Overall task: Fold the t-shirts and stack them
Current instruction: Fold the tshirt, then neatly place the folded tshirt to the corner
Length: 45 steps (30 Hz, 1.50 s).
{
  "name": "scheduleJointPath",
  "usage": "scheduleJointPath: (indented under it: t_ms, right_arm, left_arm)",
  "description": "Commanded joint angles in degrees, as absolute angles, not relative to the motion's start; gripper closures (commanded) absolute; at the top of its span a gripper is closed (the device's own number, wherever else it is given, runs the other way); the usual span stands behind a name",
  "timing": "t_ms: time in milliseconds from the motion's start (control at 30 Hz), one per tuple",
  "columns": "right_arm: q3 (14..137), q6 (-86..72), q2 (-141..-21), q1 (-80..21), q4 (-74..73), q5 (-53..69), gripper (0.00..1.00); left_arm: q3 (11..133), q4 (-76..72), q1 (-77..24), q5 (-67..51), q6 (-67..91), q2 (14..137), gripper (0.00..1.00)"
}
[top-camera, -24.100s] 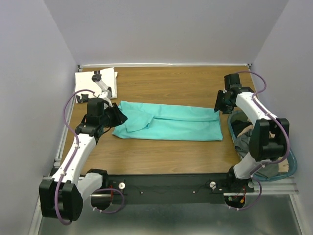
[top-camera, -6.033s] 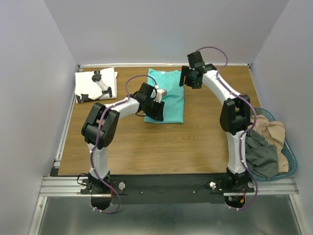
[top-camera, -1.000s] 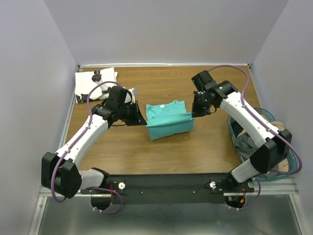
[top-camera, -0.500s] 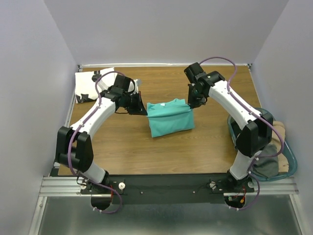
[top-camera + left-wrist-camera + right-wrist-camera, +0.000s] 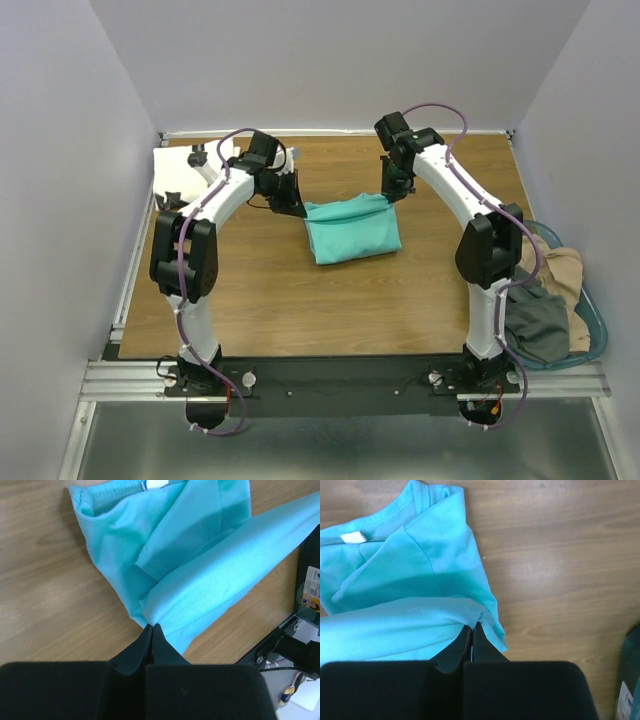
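The turquoise t-shirt (image 5: pixel 352 230) lies folded in the middle of the table, its lifted edge stretched between both grippers. My left gripper (image 5: pixel 298 208) is shut on the shirt's left corner (image 5: pixel 155 615). My right gripper (image 5: pixel 388 194) is shut on its right corner (image 5: pixel 479 616). In both wrist views the neck label (image 5: pixel 353 537) shows on the layer lying on the wood, under the raised fold. The white t-shirt with black marks (image 5: pixel 185 172) sits folded at the far left corner, partly hidden by the left arm.
A blue basket (image 5: pixel 590 325) at the right edge holds beige and grey clothes. The table's back rail (image 5: pixel 330 132) runs just behind both grippers. Bare wood (image 5: pixel 300 310) lies between the shirt and the arm bases.
Both grippers have carried the turquoise shirt's held edge away from the bases, toward the back of the table, folding it over the lower layer. Both arms have stretched farther out.
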<state>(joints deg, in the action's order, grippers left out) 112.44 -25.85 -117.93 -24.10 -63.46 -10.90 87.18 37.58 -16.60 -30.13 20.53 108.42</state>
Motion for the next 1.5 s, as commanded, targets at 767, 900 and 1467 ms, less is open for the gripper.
scheduleJointPath:
  t_ms: [767, 900, 1467]
  right_arm:
    - [133.9, -15.9, -137.4, -18.5, -63.5, -8.0, 0.25]
    - [133.9, -14.6, -136.1, -18.5, -61.8, -4.3, 0.19]
    - [111.2, -13.1, -119.8, -19.5, -51.6, 10.4, 0.32]
  left_arm:
    - [110.6, 41.8, -13.0, -30.5, 21.7, 129.4, 0.43]
    - [111.3, 39.8, -13.0, -31.0, 22.5, 128.5, 0.37]
    - [88.1, 21.5, -13.4, -37.6, 23.2, 116.5, 0.33]
